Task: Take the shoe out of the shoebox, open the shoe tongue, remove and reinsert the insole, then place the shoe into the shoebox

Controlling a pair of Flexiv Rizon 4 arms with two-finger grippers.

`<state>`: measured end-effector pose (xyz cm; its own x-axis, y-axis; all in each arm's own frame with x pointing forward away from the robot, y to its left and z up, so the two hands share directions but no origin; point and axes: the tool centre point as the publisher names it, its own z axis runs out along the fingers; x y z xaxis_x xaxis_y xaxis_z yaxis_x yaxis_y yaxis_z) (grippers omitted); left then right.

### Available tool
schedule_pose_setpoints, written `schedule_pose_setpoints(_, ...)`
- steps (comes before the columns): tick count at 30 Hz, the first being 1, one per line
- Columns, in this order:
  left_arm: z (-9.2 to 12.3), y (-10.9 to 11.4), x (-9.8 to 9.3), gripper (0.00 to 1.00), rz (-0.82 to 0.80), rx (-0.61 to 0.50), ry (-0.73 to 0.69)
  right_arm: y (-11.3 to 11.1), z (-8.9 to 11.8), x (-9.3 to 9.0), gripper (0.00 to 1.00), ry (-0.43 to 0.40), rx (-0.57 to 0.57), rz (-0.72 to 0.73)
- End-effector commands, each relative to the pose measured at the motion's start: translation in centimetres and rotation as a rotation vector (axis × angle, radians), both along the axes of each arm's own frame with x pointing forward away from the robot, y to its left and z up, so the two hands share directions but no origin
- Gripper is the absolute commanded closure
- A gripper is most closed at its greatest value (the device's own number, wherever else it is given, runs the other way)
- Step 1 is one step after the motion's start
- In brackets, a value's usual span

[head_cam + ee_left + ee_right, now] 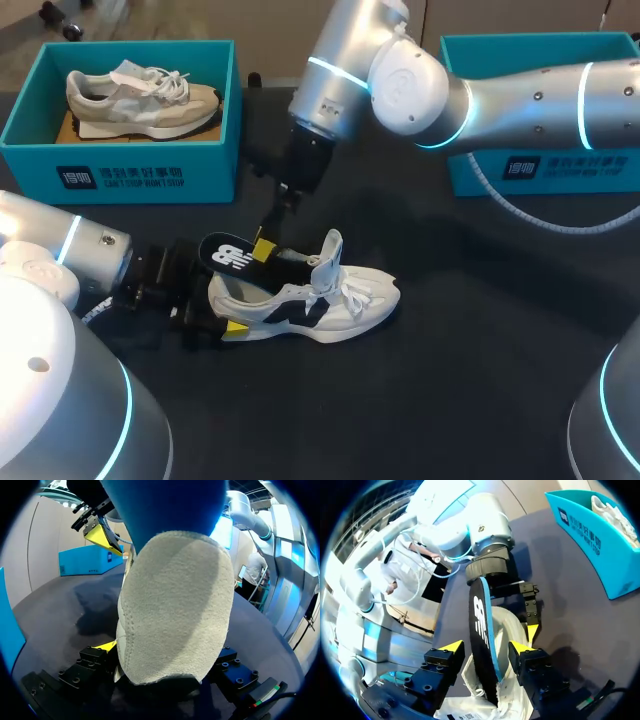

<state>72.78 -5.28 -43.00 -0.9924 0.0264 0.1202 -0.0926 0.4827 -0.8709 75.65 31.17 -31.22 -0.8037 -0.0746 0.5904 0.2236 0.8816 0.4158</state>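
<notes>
A white shoe (330, 300) with dark side panels lay on its sole in the middle of the dark counter (480, 350), toe toward our right, its tongue (332, 250) standing upright. A dark insole (232, 255) with a white logo rose at a slant from the heel opening, with the front end down inside the shoe and the heel end in the air.

Our left pincer (222, 310) was closed on the heel, one finger against each side. Our right pincer (485, 647), on the arm reaching in past the middle, straddled the raised insole. Its fingers were parted, and a thin gap showed on each side, so it did not look clamped.

We judged the insole step to be half done, though we could not tell whether the insole was going in or coming out.

- To do the step well, the left pincer would have needed to hold the heel firm and level.
- The right would have needed to close on the insole near its raised end and move it along the line of the shoe, not across it, so that it did not buckle or snag on the collar.

A teal box (130, 170) holding another shoe stood at the counter's far left. A second box (540, 170) stood far right, well apart from the shoe.
</notes>
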Motion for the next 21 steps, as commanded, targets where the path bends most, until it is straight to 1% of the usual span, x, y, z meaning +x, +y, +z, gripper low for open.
schedule_pose_setpoints(1, -0.8, -0.4, -0.1, 1.00, 0.000, 0.003, 0.001, 0.4, -0.5, -0.6, 0.46, 0.002, 0.022, -0.004)
schedule_pose_setpoints(2, -0.8, -0.4, -0.1, 1.00, 0.000, 0.003, 0.001, 0.4, -0.5, -0.9, 0.50, 0.002, 0.028, -0.006)
schedule_pose_setpoints(7, -0.8, -0.4, -0.1, 1.00, 0.000, 0.003, 0.001, 0.5, -0.9, -1.5, 0.51, 0.016, 0.044, -0.008)
schedule_pose_setpoints(13, -0.8, -0.4, -0.1, 1.00, 0.000, 0.003, 0.001, 1.1, -1.2, -1.6, 0.52, 0.025, 0.055, 0.007)
schedule_pose_setpoints(16, -0.8, -0.4, -0.1, 1.00, 0.000, 0.003, 0.001, 1.3, -1.3, -1.6, 0.55, 0.028, 0.062, 0.013)
schedule_pose_setpoints(18, -0.8, -0.4, -0.1, 1.00, 0.000, 0.003, 0.001, 1.4, -1.4, -1.5, 0.58, 0.031, 0.065, 0.018)
schedule_pose_setpoints(20, -0.8, -0.4, -0.1, 1.00, 0.000, 0.003, 0.001, 1.5, -1.4, -1.5, 0.64, 0.035, 0.068, 0.021)
schedule_pose_setpoints(21, -0.8, -0.4, -0.1, 1.00, 0.000, 0.003, 0.001, 1.5, -1.4, -1.5, 0.64, 0.035, 0.068, 0.021)
